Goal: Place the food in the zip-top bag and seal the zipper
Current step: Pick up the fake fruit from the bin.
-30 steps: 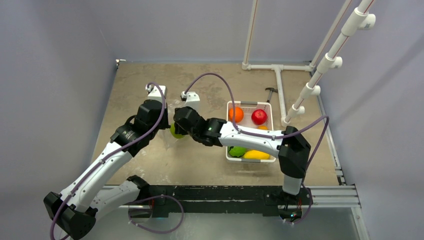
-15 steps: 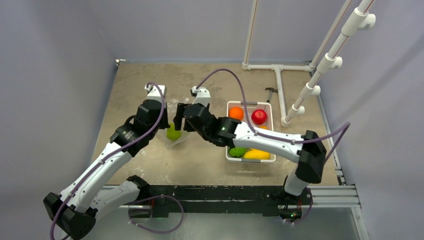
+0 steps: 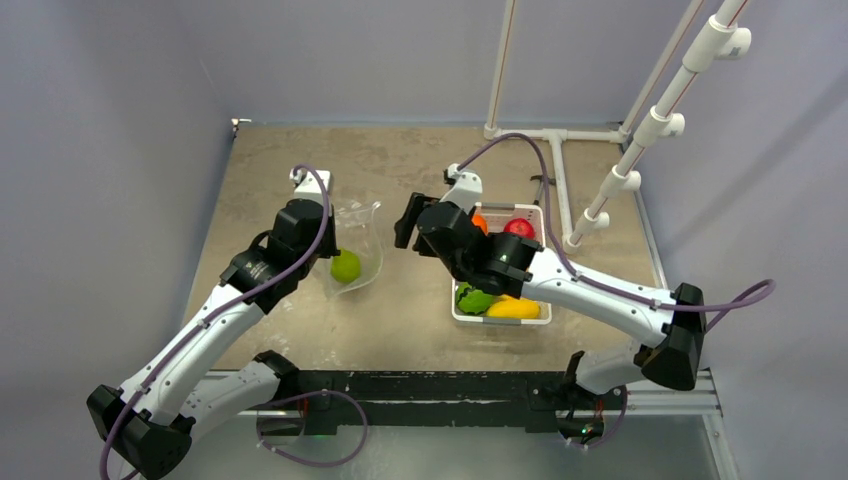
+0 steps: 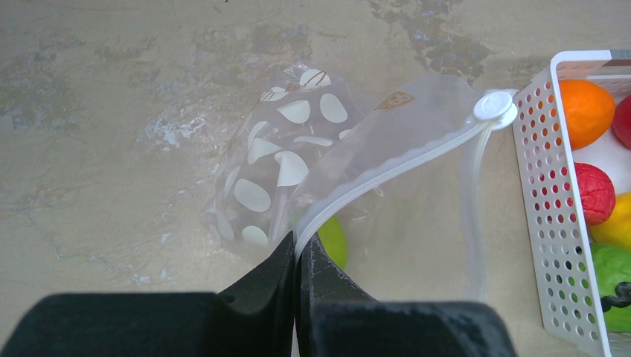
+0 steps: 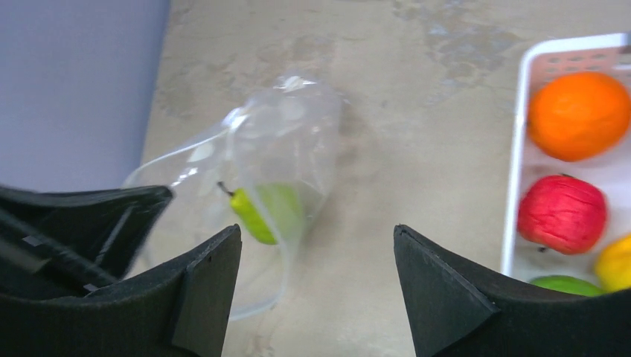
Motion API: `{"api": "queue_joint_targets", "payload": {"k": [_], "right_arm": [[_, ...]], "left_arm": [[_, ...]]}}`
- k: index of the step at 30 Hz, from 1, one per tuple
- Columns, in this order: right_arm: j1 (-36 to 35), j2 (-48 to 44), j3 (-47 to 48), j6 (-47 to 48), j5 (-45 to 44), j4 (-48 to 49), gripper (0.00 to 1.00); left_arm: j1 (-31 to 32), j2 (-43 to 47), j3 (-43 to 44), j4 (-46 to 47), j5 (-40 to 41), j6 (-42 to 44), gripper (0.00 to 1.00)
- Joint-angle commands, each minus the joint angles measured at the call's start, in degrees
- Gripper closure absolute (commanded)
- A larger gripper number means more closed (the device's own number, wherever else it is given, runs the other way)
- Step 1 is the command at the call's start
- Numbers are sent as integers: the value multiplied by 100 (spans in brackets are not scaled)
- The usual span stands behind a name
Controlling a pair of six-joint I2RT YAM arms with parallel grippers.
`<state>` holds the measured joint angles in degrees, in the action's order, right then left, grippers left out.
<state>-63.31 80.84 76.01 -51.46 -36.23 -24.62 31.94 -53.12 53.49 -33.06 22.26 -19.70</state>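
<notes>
**Setting.** A worn, mottled beige-brown surface (image 3: 420,320), stained with darker and whitish patches, appears from above and, closer, in both wrist views. Plain pale blue-grey walls (image 3: 110,120) enclose it on the left, far and right sides. A white plastic pipe frame (image 3: 559,175) lies on the far right part of the surface, with uprights rising from it. A jointed diagonal white pipe (image 3: 655,120) crosses the upper right. A black rail (image 3: 430,388) runs along the near edge, and a grey metal track (image 3: 658,262) borders the right edge. Lighting is even and diffuse, with soft shadows.
</notes>
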Motion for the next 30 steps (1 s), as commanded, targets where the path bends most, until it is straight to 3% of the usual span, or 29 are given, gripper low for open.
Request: {"api": "queue_joint_targets", "payload": {"k": [1, 10, 17, 30], "right_arm": [[421, -334, -249, -256, -284, -456, 23], [1384, -433, -798, -255, -387, -560, 23], [2160, -305, -1315, 105, -80, 81, 22], [2917, 203, -1931, 589, 658, 1207, 16]], "left_arm": [[-13, 39, -53, 208, 50, 85, 100], [-13, 30, -57, 204, 43, 98, 100], [-17, 30, -52, 210, 37, 94, 100], [-13, 30, -57, 212, -11, 107, 100]]}}
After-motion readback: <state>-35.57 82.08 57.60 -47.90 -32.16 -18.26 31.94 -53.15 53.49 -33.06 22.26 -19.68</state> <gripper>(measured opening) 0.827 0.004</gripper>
